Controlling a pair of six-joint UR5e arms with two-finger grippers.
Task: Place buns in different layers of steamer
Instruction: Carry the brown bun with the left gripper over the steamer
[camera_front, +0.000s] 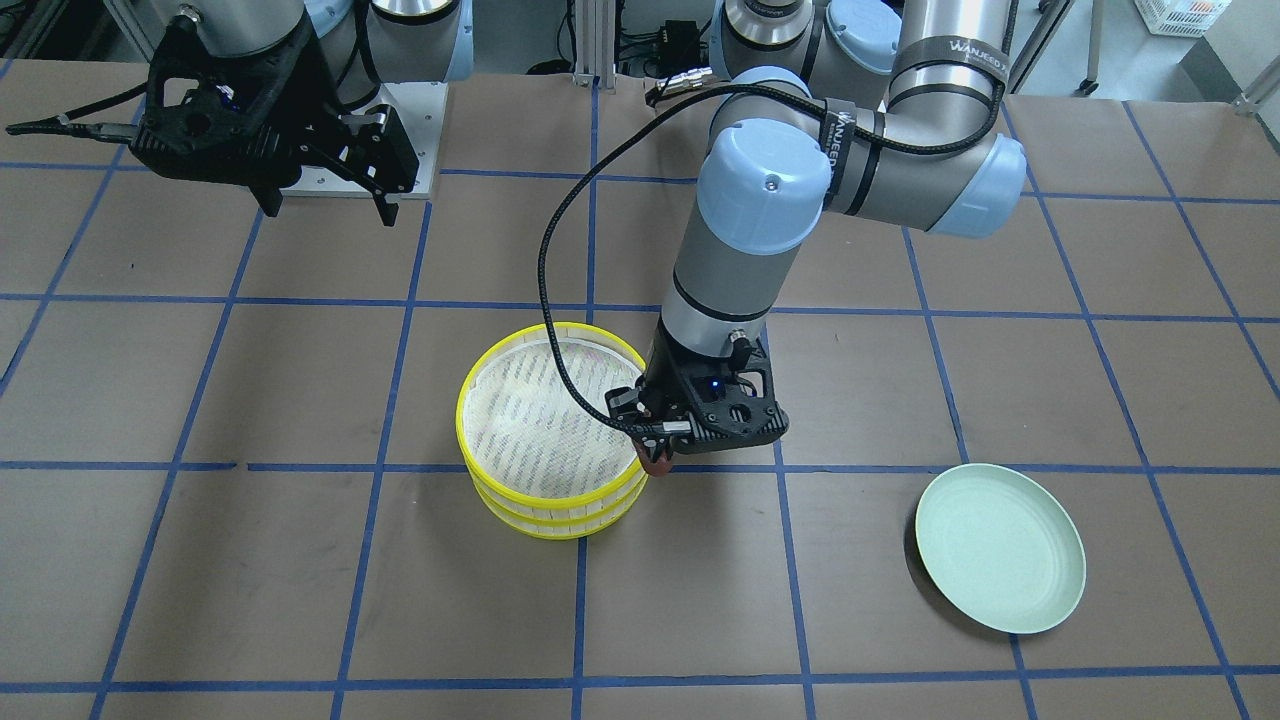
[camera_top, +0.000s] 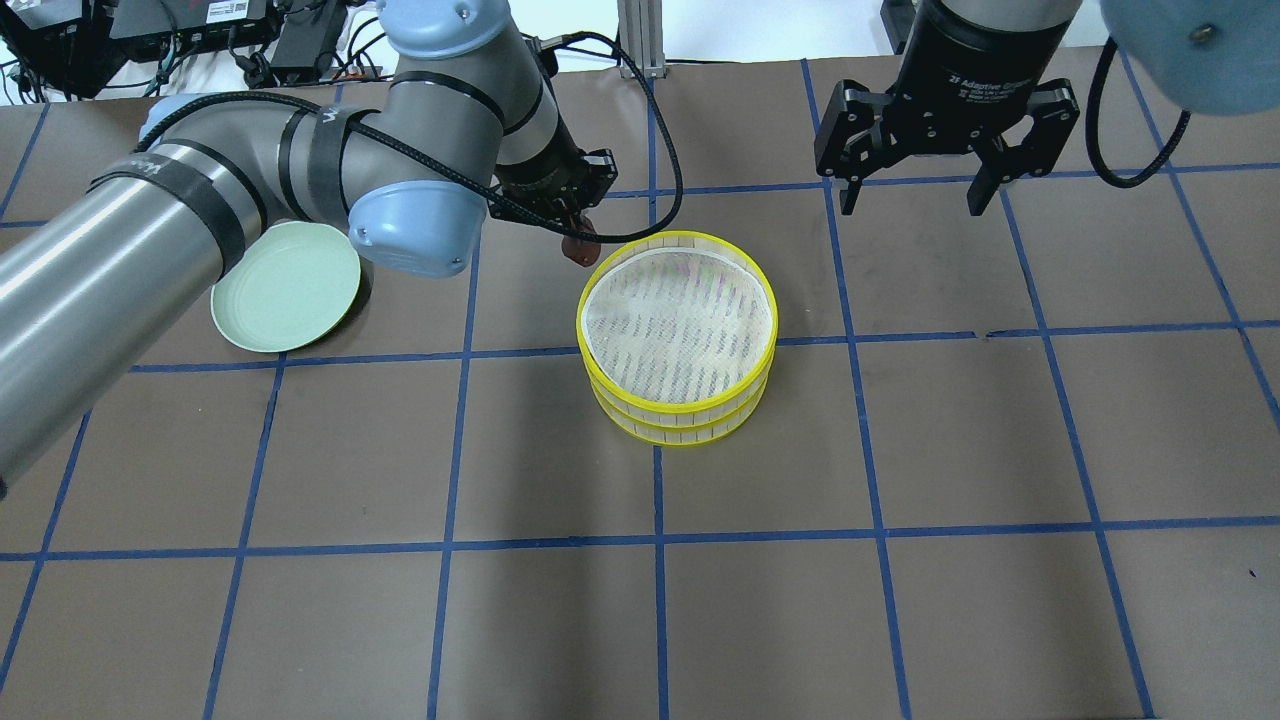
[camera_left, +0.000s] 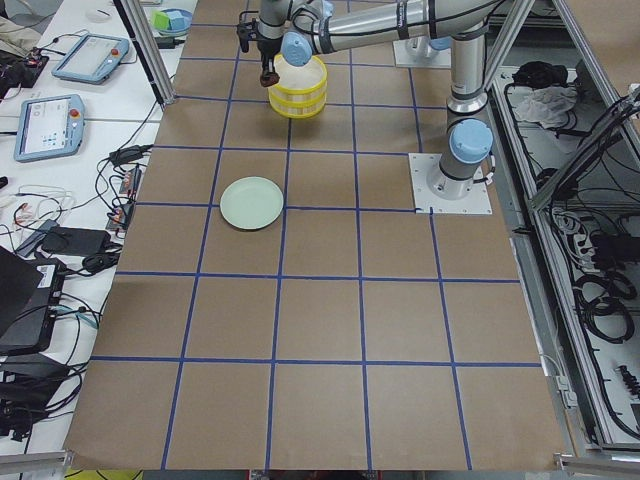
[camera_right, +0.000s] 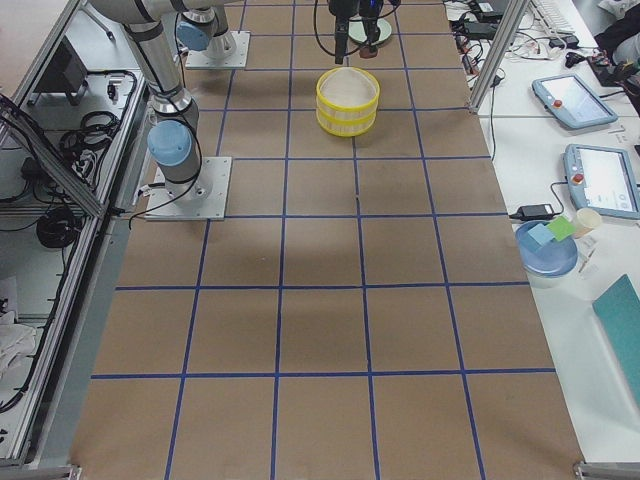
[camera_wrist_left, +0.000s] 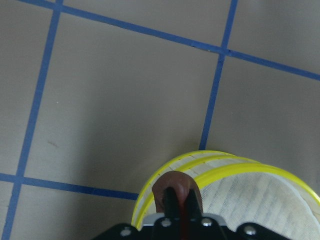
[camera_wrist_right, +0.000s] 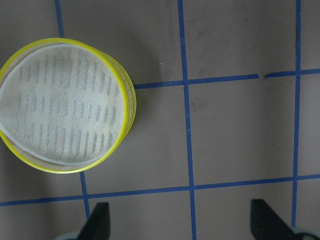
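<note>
Left pincer (camera_top: 574, 232) is pinching the brown bun (camera_top: 579, 250) just off the 10 o'clock rim of the top layer (camera_top: 680, 406) seen from overhead, so I reckon it's unfilled, and I can't spot the white bun.

place: robotics lab | cues: teach pendants (camera_left: 92, 57), aluminium frame (camera_left: 146, 50), loose cables (camera_left: 590, 290), tape-gridded table (camera_left: 320, 320)

You see a brown worktop (camera_top: 1000, 430) gridded with blue tape (camera_top: 655, 545); on it stand the stacked steamer layers (camera_top: 680, 425) and, well apart, a pale green plate (camera_top: 285, 290).
</note>
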